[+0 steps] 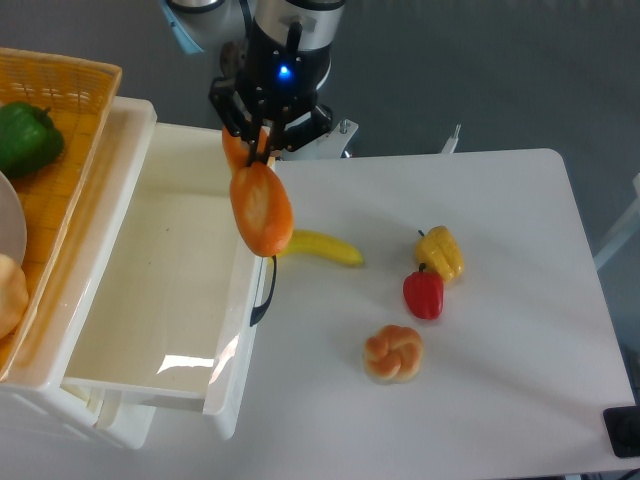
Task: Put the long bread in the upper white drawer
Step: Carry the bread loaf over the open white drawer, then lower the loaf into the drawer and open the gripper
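Note:
The long bread (260, 205) is an orange-brown loaf held crosswise in my gripper (260, 143), which is shut on its middle. It hangs in the air above the right front wall of the upper white drawer (120, 345), near the black curved handle (266, 290). The drawer is pulled open and its inside is bare. The bread's near end points toward the camera and hides part of the drawer's rim.
A yellow banana (322, 249) lies on the table right of the drawer. A yellow pepper (442, 253), a red pepper (423, 294) and a knotted bun (393, 354) lie further right. An orange woven basket (60, 110) with a green pepper (25, 138) stands left.

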### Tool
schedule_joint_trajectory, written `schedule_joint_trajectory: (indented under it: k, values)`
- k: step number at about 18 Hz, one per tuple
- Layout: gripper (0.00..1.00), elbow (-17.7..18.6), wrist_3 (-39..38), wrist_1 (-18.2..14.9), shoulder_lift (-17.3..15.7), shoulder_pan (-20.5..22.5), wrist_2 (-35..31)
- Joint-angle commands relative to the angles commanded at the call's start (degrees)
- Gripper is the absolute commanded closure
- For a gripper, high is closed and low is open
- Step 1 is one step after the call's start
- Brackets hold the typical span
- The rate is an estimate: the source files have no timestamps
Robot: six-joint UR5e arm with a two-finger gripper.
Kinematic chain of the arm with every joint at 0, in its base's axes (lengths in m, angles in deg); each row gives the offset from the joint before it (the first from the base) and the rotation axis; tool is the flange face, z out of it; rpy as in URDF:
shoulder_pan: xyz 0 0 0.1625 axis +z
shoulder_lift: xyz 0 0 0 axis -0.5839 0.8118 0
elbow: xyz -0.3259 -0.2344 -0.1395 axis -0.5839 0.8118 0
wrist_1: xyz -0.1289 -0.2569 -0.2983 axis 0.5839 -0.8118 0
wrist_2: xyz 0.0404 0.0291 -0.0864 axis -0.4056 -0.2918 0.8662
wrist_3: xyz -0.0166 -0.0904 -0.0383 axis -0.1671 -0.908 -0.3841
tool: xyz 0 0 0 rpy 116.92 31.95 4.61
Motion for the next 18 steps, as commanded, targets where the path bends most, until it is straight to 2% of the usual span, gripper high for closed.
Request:
schedule_joint_trajectory:
  k: [2,5,10,12,14,16,18]
  values:
    - [1.0,0.35,-1.05,0.79,0.18,-1.14,0.09]
    - [1.0,1.58,-2.63,3.77,0.44,-3.34,-0.09]
    - [0.99,1.67,-3.78,4.31,2.81,-6.42,-0.35]
    - [0.94,1.58,-3.69,4.31,2.99,-6.42,-0.26]
    - [0.65,1.67,-3.26,4.83,2.99,-6.51,-0.44]
    - [0.44,2.02,-2.9,5.36,3.08,-6.68,-0.7]
    - [0.14,2.37,-1.33,6.41,2.99,-6.69,-0.79]
